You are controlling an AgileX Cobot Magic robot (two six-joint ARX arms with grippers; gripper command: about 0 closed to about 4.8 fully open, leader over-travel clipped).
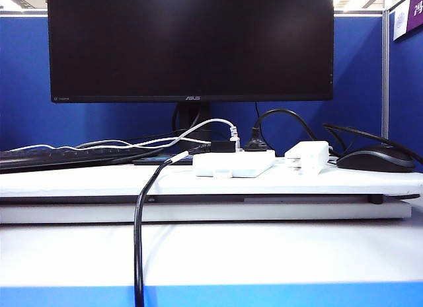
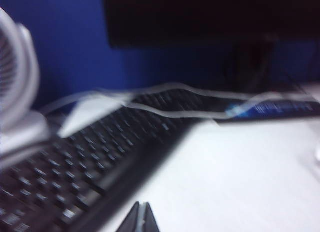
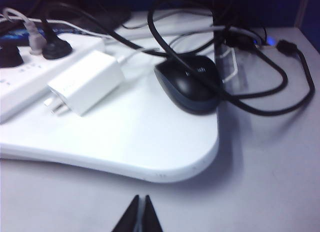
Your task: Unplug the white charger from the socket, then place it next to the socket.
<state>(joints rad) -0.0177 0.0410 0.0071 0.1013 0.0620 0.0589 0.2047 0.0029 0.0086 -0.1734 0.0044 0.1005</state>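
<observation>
The white charger point(image 1: 308, 155) lies on its side on the white board, just right of the socket point(image 1: 233, 163), prongs bare and out of it. In the right wrist view the charger point(image 3: 87, 81) rests beside the socket point(image 3: 20, 84) with its prongs showing. My right gripper point(image 3: 141, 199) is shut and empty, back over the grey table in front of the board's rounded corner. My left gripper point(image 2: 142, 206) is shut with nothing in it, over white surface beside a black keyboard point(image 2: 75, 162). Neither gripper shows in the exterior view.
A black mouse point(image 1: 375, 159) sits right of the charger, with black cables point(image 3: 260, 87) looped round it. A black plug point(image 3: 56, 48) and a white plug point(image 3: 34, 41) stay in the socket. A monitor point(image 1: 192, 42) stands behind. A thick black cable point(image 1: 140, 241) hangs over the front edge.
</observation>
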